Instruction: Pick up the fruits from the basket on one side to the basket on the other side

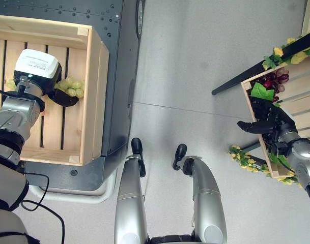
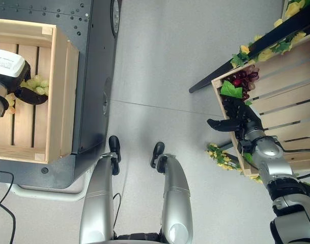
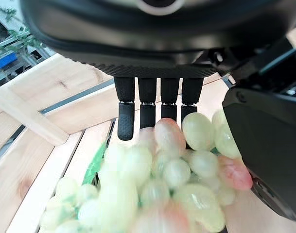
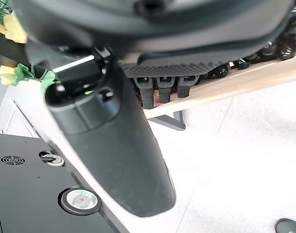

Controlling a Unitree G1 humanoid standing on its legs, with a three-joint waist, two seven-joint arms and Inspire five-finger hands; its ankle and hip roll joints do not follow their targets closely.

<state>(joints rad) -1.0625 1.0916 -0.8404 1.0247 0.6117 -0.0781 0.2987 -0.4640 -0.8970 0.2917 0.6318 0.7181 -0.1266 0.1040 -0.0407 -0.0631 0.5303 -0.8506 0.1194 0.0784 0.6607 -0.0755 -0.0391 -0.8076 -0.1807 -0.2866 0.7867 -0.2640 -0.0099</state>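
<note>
**Green grapes in the left crate; right hand at the rim of the other**

Much is cut off or hidden. The left crate [image 1: 96, 91] runs off the view's left edge, and the white-topped wrist unit covers most of the left hand [image 1: 63, 97], so from above just a dark part of it shows beside the fruit. The right crate [image 1: 297, 96] is cropped at the right edge, and its dark red grapes [image 1: 274, 80] are partly under a green leaf [image 1: 261, 92]. In the left wrist view the near grapes blur into pale blobs, and the stem end cannot be made out.

The green grape bunch [image 3: 172, 174] is inside the left crate, above its slatted floor — whether it touches the slats cannot be told. The left hand's fingers [image 3: 148, 109] reach down behind the bunch and the thumb stands at its other side, so the hand is curled round the fruit. From above, the bunch [image 1: 72, 87] lies with its long axis roughly across the slats, stretching from under the wrist unit toward the crate's right wall.

The right hand [image 1: 269, 119] lies over the near rim of the right crate, just beside the red grapes, thumb [image 1: 249, 126] standing out toward the floor. Its fingers [image 4: 160, 87] are straight and relaxed, holding nothing.

Yellow flowers with green leaves [image 1: 246, 158] trim the stand below the right crate.
</note>
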